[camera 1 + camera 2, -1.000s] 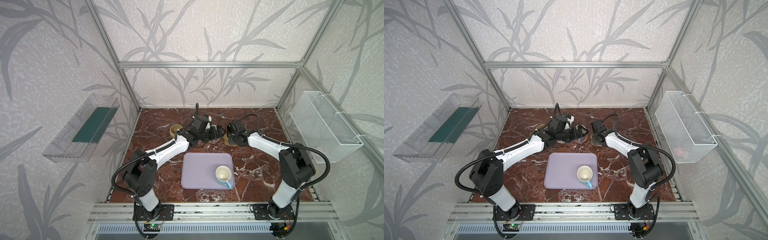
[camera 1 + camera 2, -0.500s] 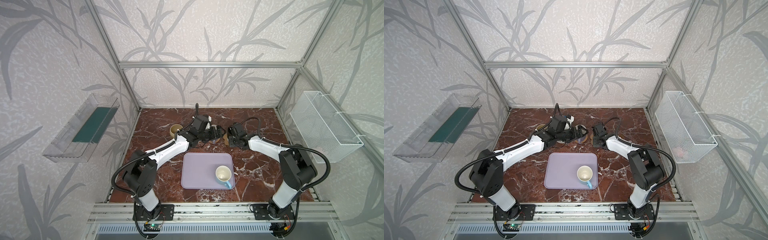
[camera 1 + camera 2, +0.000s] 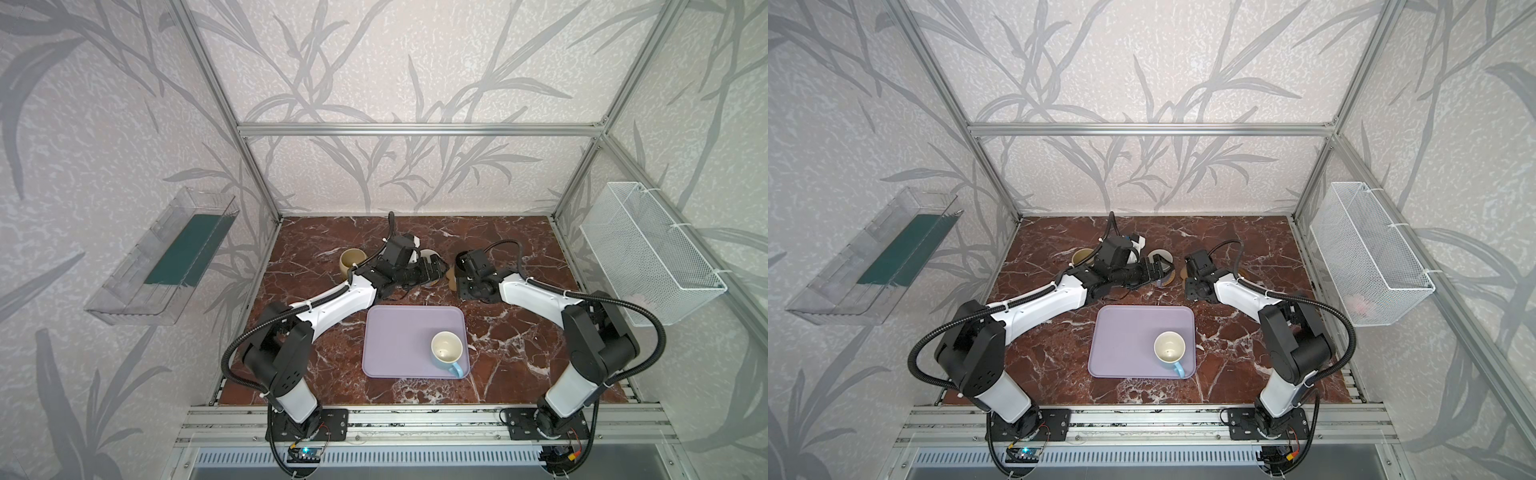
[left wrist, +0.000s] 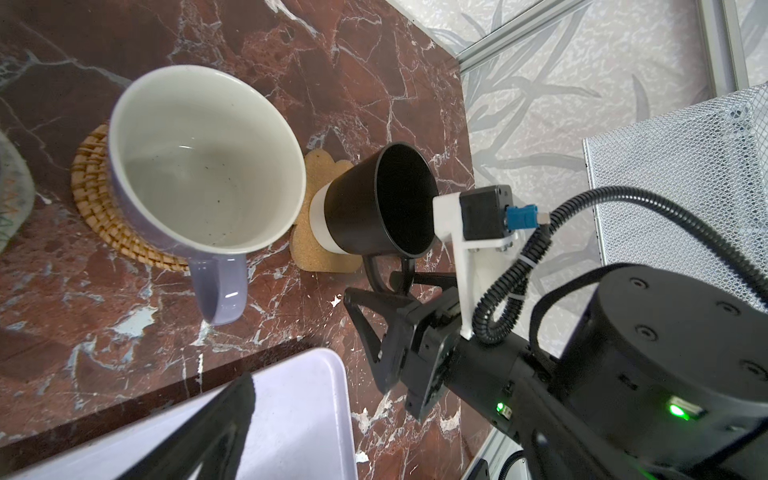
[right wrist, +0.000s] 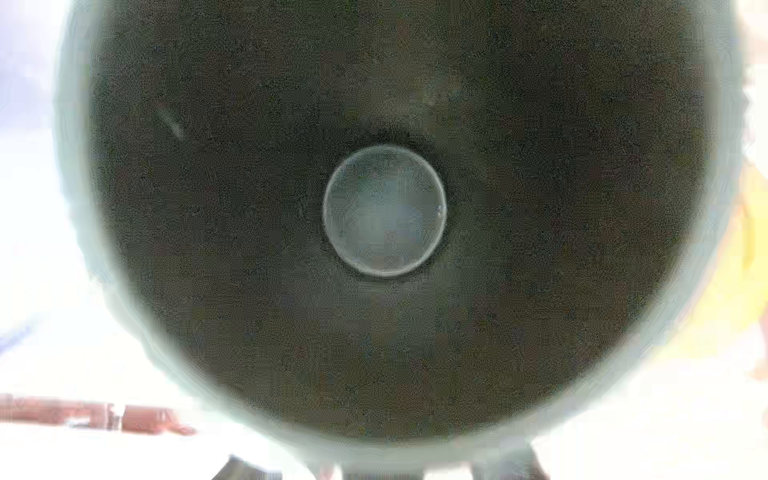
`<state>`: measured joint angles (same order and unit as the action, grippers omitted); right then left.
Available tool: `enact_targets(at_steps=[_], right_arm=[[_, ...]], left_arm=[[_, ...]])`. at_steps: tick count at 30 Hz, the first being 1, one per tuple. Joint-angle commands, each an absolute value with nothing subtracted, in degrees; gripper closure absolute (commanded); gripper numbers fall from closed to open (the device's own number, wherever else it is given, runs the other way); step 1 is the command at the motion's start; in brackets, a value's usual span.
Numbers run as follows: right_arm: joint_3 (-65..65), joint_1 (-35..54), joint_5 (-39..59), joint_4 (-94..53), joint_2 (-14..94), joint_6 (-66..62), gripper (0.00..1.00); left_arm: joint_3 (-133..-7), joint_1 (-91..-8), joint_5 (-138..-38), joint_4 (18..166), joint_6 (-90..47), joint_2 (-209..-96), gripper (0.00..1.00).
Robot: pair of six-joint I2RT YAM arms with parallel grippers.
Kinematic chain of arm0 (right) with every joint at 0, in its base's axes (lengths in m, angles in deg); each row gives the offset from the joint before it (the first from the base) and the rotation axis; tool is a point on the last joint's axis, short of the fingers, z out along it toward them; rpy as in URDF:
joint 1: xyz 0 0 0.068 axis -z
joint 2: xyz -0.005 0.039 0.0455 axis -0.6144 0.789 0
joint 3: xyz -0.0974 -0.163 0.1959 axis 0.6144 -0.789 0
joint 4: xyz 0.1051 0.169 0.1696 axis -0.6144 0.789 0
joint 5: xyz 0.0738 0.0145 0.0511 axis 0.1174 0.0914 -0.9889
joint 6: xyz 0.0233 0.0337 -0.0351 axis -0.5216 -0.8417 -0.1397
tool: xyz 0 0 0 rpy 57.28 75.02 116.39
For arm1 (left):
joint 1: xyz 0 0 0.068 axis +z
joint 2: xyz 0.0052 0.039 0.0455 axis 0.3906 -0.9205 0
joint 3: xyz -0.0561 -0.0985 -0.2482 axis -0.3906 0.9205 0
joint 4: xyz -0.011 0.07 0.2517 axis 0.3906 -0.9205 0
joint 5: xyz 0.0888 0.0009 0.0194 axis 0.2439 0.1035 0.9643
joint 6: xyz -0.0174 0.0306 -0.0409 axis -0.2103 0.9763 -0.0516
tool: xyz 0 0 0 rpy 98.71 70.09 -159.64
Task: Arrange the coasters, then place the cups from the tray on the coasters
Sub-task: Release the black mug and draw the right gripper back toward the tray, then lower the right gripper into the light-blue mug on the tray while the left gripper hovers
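Right end effector [image 4: 370,284]: just spread, straddling handle of black mug [image 4: 365,203] on paw coaster [image 4: 309,253]
Left end effector [image 3: 434,266]: wide, empty
Left to move: blue mug [image 3: 446,349], on tray [image 3: 399,340]

Tabletop [image 3: 316,249]: red-brown marble, white veins; visible in both top views.
Clear bin [image 3: 124,307]: fixed to left wall, tilted; green sheet [image 3: 189,249] lying inside.
Wire basket [image 3: 648,257]: white mesh, hung on right wall; small pink item [image 3: 1360,305] at its bottom in a top view, too small to identify.
Frame [image 3: 415,129]: aluminium bars along enclosure edges, crossbar above back wall.
Wallpaper [image 3: 374,62]: pale, grey leaf pattern, on all walls.
Rail [image 3: 415,415]: slotted aluminium, along front edge of tabletop.
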<state>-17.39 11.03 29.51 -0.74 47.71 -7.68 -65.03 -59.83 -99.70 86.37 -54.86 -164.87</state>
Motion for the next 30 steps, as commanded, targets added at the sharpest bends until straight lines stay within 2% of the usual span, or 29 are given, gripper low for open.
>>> enact_targets(at_steps=[1,16,21,30], right_arm=[[-19.0,11.2,26.1,-2.8,42.9,-7.8,0.01],[-24.9,11.2,18.7,-1.9,22.3,-2.7,0.01],[-27.2,11.2,10.5,1.7,15.2,-1.2,0.01],[-33.8,10.6,2.4,6.3,4.5,0.9,0.01]], left_arm=[[-63.8,-59.4,-100.0,87.5,-55.8,-161.7,0.01],[-57.9,-56.8,-101.5,84.0,-53.9,-151.5,0.01],[-56.3,-55.6,-104.0,78.8,-51.8,-146.7,0.01],[-52.6,-55.2,-110.9,71.3,-46.2,-139.7,0.01]])
